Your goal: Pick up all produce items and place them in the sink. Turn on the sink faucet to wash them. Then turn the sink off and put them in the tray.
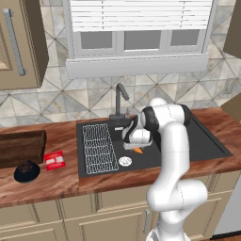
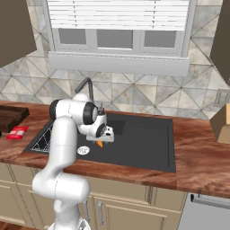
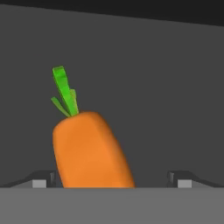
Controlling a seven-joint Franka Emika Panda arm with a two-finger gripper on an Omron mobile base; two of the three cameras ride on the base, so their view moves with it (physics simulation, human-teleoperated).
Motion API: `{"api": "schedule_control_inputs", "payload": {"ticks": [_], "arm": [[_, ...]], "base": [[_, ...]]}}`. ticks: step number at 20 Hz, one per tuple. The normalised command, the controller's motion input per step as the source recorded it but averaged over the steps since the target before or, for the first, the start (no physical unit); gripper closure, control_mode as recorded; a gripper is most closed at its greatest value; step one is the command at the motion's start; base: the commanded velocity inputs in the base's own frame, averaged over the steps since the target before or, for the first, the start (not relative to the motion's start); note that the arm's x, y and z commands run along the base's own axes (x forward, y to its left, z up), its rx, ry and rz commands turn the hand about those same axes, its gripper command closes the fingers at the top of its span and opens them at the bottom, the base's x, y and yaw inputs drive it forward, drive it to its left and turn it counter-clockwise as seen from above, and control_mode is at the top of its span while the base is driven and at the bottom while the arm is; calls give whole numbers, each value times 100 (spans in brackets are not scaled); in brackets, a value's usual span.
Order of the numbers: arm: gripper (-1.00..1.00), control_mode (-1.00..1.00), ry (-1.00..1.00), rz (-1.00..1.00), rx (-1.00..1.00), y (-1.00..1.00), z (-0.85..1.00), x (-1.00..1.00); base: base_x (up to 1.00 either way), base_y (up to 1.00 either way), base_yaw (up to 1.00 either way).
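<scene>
Carrot is lying on the sink floor, its green top pointing to 11 o'clock in the hand view. The gripper is hanging over it with its 2 fingers spread wide, 1 on each side of it.

Orange carrot with green top, black sink, red packet, reddish-brown counter.
</scene>
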Motion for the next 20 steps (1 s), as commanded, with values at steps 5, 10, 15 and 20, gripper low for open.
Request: {"api": "schedule_control_inputs", "payload": {"ticks": [5,10,15,20], "arm": [[100,-100,0,0,0,0,-14,0],[100,-100,-1,0,0,0,0,-5],[100,-100,-6,0,0,0,23,-28],[100,-100,-6,0,0,0,52,-39]], "base": [[0,0,0],[0,0,0],[0,0,0],[0,0,0]]}}
